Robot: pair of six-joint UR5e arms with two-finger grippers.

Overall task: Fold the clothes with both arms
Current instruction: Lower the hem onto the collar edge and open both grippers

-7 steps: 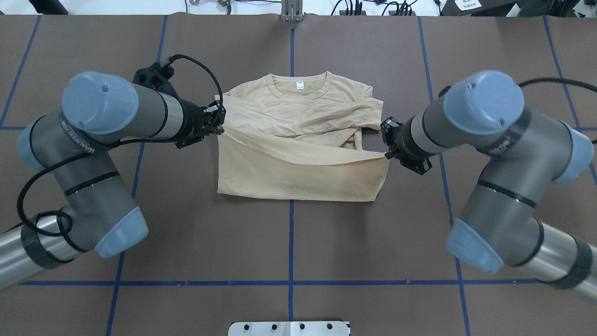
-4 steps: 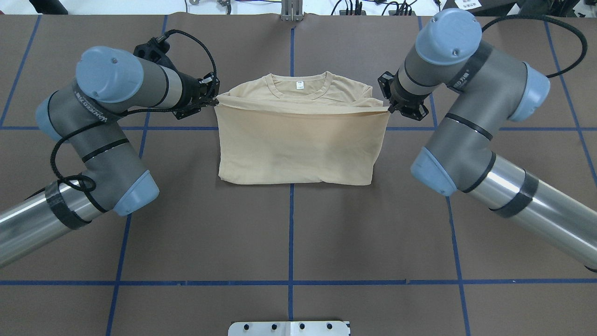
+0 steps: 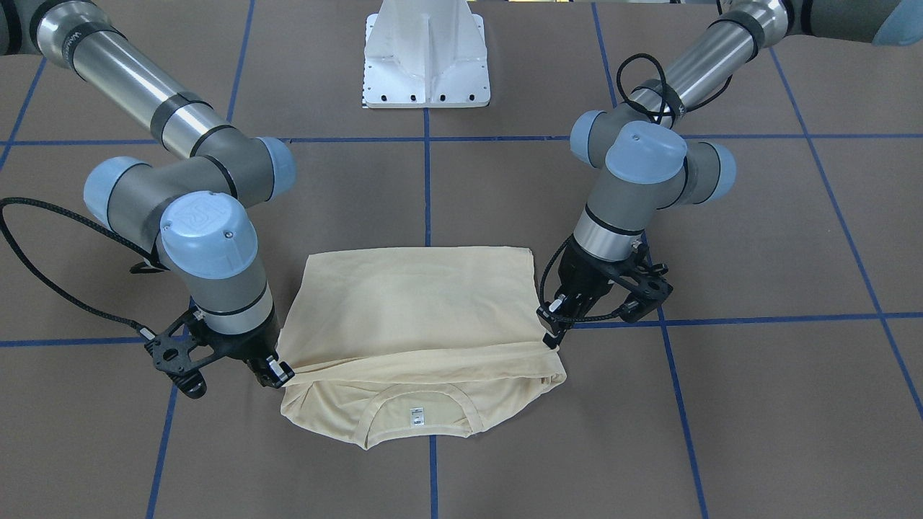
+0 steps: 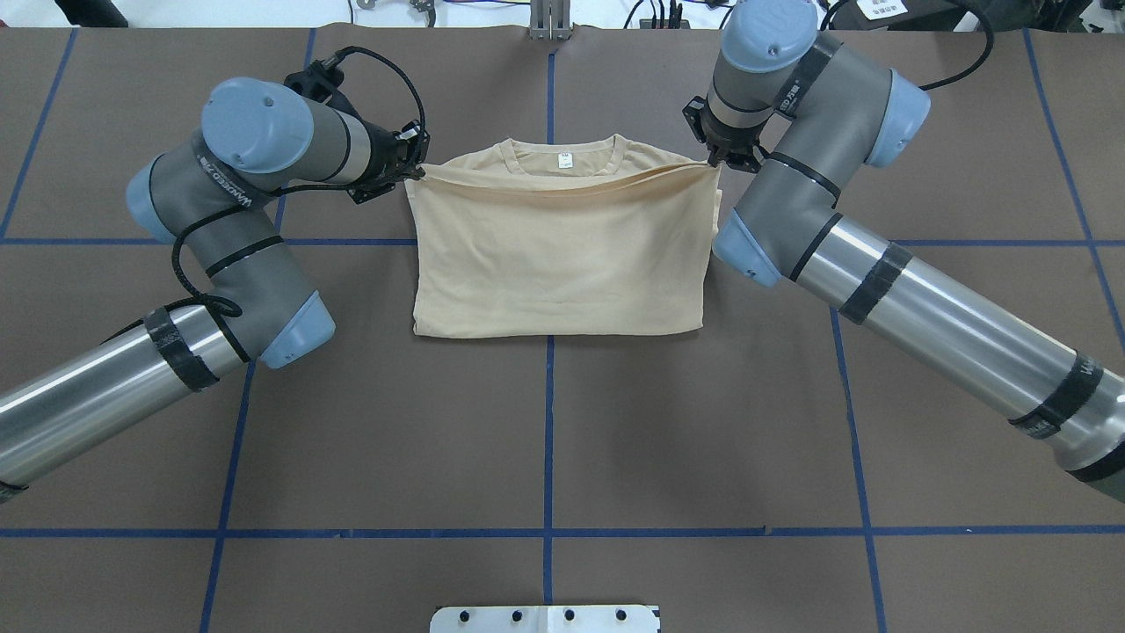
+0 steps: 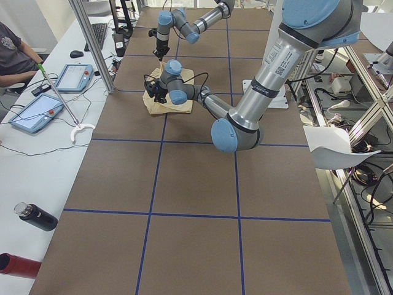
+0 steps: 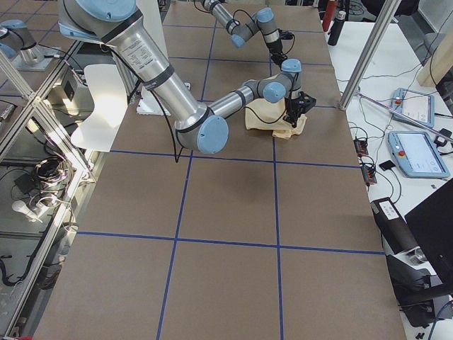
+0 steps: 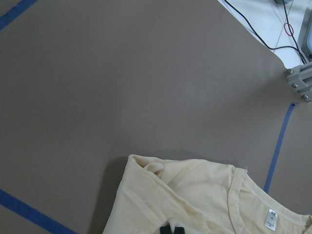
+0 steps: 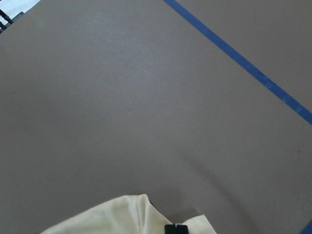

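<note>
A pale cream shirt [image 4: 558, 264] lies folded in half, upper centre of the overhead view, on the brown counter [image 4: 395, 440] (crossed by blue tape lines [image 4: 548, 422]). The folded-over layer ends just short of the collar [image 4: 532, 170]. The left pincer [image 4: 413, 167], upper left of the shirt, and right pincer [image 4: 714, 161], upper right, each clamp a corner of that layer.

I see the shirt [image 4: 562, 255] folded in half on the table [image 4: 545, 440]; its upper layer reaches almost to the collar [image 4: 510, 158]. The left gripper [image 4: 413, 169] pinches this layer's left corner and the right gripper [image 4: 714, 160] pinches its right corner. The edge between them runs nearly straight, just below the white tag [image 4: 563, 160].
</note>
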